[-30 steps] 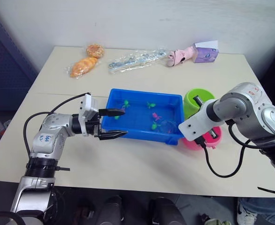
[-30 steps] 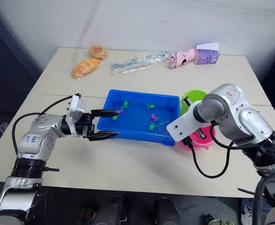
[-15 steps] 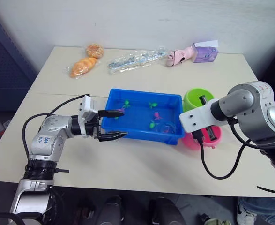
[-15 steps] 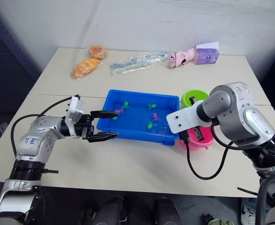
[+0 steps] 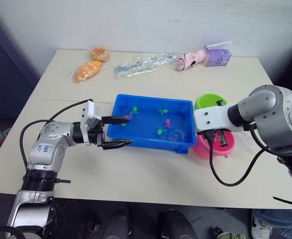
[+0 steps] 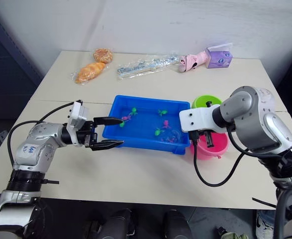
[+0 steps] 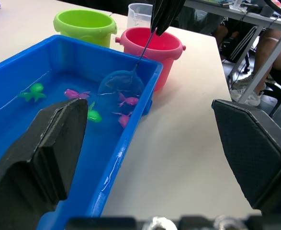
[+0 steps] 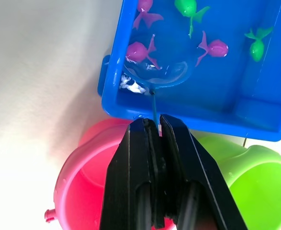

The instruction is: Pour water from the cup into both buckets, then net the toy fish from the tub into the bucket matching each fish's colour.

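Observation:
The blue tub holds water with several small green fish and pink fish. My right gripper is above the pink bucket, shut on the net's thin dark handle. The net dips its light blue hoop into the water at the tub's right near corner, with pink fish close beside it. The green bucket stands just behind the pink one. A clear cup stands beyond the pink bucket. My left gripper is open at the tub's left end, holding nothing.
Along the table's far edge lie two bread pieces, a clear plastic wrapper, a pink toy and a purple box. A seated person's legs show beyond the table's right side.
My right arm has turned, keeping the net in the water at the tub's right near corner. The left gripper has shifted slightly left and stays open.

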You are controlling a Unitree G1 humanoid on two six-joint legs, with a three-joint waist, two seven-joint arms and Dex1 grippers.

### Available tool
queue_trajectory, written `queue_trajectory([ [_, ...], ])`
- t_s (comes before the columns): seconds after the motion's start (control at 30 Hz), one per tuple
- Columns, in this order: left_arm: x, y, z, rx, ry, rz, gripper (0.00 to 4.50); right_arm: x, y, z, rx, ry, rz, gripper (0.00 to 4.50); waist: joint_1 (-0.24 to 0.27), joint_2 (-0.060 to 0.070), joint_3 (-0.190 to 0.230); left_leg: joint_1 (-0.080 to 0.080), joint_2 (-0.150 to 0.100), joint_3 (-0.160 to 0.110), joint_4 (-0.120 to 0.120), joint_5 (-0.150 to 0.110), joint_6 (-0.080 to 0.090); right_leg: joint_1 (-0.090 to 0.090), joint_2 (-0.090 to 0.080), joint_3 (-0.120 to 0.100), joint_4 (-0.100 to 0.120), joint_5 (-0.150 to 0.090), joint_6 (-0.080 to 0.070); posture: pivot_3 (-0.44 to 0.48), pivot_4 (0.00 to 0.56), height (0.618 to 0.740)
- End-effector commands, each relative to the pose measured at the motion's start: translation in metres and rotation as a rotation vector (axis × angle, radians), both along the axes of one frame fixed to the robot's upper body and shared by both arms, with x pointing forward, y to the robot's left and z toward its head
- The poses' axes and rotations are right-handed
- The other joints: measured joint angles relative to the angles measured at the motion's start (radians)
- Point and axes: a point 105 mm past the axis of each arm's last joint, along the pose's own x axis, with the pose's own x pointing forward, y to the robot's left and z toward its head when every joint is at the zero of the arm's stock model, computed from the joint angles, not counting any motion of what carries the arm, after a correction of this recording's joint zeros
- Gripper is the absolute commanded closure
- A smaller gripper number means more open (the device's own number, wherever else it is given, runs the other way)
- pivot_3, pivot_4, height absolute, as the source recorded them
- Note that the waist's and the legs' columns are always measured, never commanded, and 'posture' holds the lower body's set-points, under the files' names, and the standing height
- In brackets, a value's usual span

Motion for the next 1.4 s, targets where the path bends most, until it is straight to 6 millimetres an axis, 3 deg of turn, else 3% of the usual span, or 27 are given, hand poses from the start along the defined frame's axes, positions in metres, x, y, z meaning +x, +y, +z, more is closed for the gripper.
queue_trajectory([
  [0.03, -0.003, 0.004, 0.011, -0.014, -0.043, 0.000, 0.04, -0.001, -0.002, 0.014, 0.059, -0.031, -0.018, 4.50, 0.000, 0.000, 0.000, 0.000, 0.000, 0.000, 0.000, 0.000, 0.000, 0.000, 0.000, 0.000, 0.000, 0.000, 0.000, 0.000, 0.150, 0.740],
  [0.57, -0.002, 0.005, 0.011, -0.011, -0.047, 0.004, 0.04, 0.002, -0.009, 0.016, 0.126, -0.018, -0.077, 4.50, 0.000, 0.000, 0.000, 0.000, 0.000, 0.000, 0.000, 0.000, 0.000, 0.000, 0.000, 0.000, 0.000, 0.000, 0.000, 0.000, 0.150, 0.740],
  [0.8, -0.003, 0.006, 0.010, -0.009, -0.047, 0.008, 0.04, 0.002, -0.023, 0.017, 0.172, -0.014, -0.142, 4.50, 0.001, 0.000, 0.000, 0.000, 0.000, 0.000, 0.000, 0.000, 0.000, 0.000, 0.000, 0.000, 0.000, 0.000, 0.000, 0.000, 0.150, 0.740],
  [1.13, -0.003, 0.006, 0.009, -0.011, -0.045, 0.008, 0.04, 0.005, -0.030, 0.027, 0.241, -0.043, -0.188, 4.50, 0.000, 0.000, 0.000, 0.000, 0.000, 0.000, 0.000, 0.000, 0.000, 0.000, 0.000, 0.000, 0.000, 0.000, 0.000, 0.000, 0.150, 0.740],
  [1.4, -0.002, 0.007, 0.011, -0.012, -0.046, 0.006, 0.04, 0.001, -0.040, 0.052, 0.388, -0.088, -0.274, 4.50, 0.001, 0.000, 0.000, 0.000, 0.000, 0.000, 0.000, 0.000, 0.000, 0.000, 0.000, 0.000, 0.000, 0.000, 0.000, 0.000, 0.150, 0.740],
])
